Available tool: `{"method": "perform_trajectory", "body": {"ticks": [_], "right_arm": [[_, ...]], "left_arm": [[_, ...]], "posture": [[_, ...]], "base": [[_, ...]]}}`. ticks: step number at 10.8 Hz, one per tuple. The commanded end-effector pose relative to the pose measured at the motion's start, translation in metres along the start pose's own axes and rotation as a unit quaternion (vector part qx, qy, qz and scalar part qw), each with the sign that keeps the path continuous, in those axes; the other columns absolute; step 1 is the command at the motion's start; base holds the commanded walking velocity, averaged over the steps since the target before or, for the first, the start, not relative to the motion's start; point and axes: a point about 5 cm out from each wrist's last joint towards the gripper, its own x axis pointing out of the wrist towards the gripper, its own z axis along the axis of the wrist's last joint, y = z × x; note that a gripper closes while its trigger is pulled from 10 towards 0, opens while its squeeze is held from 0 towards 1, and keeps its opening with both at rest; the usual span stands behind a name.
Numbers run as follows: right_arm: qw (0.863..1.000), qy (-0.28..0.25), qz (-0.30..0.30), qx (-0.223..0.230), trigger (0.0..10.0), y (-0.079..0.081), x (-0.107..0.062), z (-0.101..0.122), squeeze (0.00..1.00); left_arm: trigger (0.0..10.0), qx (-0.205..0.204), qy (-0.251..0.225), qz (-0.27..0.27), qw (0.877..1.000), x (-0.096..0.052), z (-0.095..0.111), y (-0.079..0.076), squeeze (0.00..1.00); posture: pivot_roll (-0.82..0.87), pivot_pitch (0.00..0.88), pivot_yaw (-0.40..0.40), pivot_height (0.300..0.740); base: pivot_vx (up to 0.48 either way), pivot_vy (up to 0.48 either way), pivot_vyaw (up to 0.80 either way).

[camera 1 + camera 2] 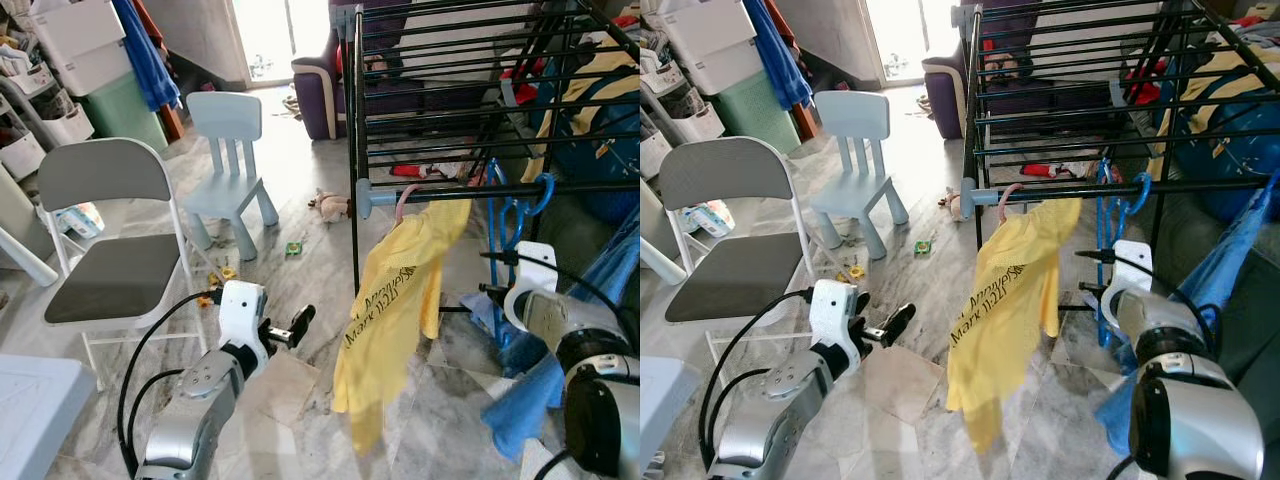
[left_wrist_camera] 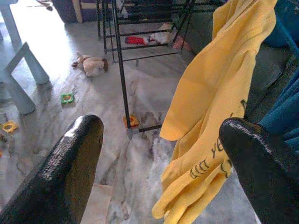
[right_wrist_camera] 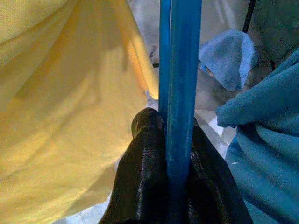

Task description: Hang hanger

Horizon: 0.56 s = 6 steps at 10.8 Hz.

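Right wrist view: your right gripper (image 3: 175, 154) is clamped on the blue hanger (image 3: 180, 70) — check its hook sits fully over the rack rail (image 1: 520, 188) before releasing; left gripper (image 2: 161, 154) gapes empty.

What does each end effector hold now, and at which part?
The right end effector is shut on the blue hanger, gripping its straight bar. The left end effector is open and holds nothing.

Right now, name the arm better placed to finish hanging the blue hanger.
Right. The right gripper is shut on the blue hanger beside the rack rail, while the left gripper hangs open, low over the floor.
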Motion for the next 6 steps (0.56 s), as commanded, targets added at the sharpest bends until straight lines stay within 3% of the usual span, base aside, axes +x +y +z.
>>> {"method": "perform_trajectory", "body": {"ticks": [1,4,6], "right_arm": [[1.0,0.03,0.001,0.0,10.0,0.003,0.003,-0.018,0.0],[0.999,-0.004,-0.021,-0.039,10.0,-0.005,0.002,-0.012,0.0],[0.999,-0.016,-0.03,-0.04,10.0,-0.009,0.003,-0.02,1.0]], "left_arm": [[10.0,0.008,0.0,0.008,1.0,-0.003,0.003,0.005,0.0],[10.0,0.015,-0.005,0.004,1.0,0.001,0.007,0.002,0.0],[10.0,0.015,-0.006,0.003,1.0,0.001,0.006,0.0,0.0]], "posture": [[-0.09,0.0,0.118,0.74],[-0.1,0.0,0.122,0.74],[-0.1,0.0,0.123,0.74]], "base": [[0.0,0.0,0.0],[0.0,0.0,0.0],[0.0,0.0,0.0]]}}
